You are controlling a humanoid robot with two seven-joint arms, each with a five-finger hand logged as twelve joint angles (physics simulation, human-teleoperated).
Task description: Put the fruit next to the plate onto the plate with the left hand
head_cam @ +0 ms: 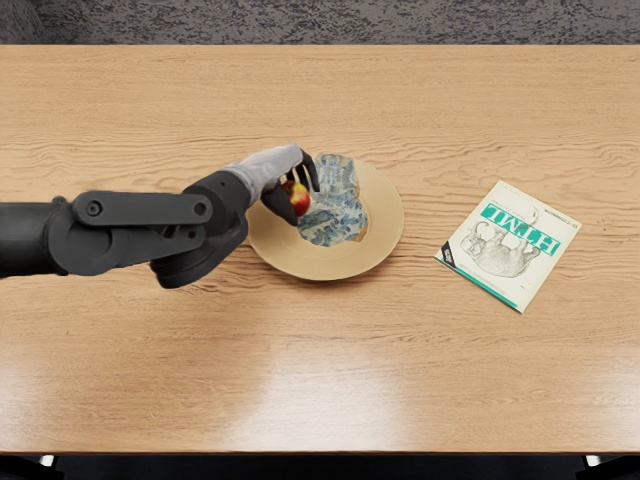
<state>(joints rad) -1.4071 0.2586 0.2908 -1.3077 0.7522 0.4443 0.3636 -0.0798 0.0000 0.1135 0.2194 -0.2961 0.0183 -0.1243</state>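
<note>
Fruit (299, 194) mostly under L hand (264, 179)

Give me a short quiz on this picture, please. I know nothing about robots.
1. Fill in: in the picture, the book lies to the ____ of the plate.
2. True or false: the left hand has its fingers curled around the fruit.
3. Where is the fruit?
A) on the book
B) on the wood, far left of the plate
C) over the plate's left part, beside the blue and white crumpled thing

Key: 1 right; 2 true; 3 C.
</note>
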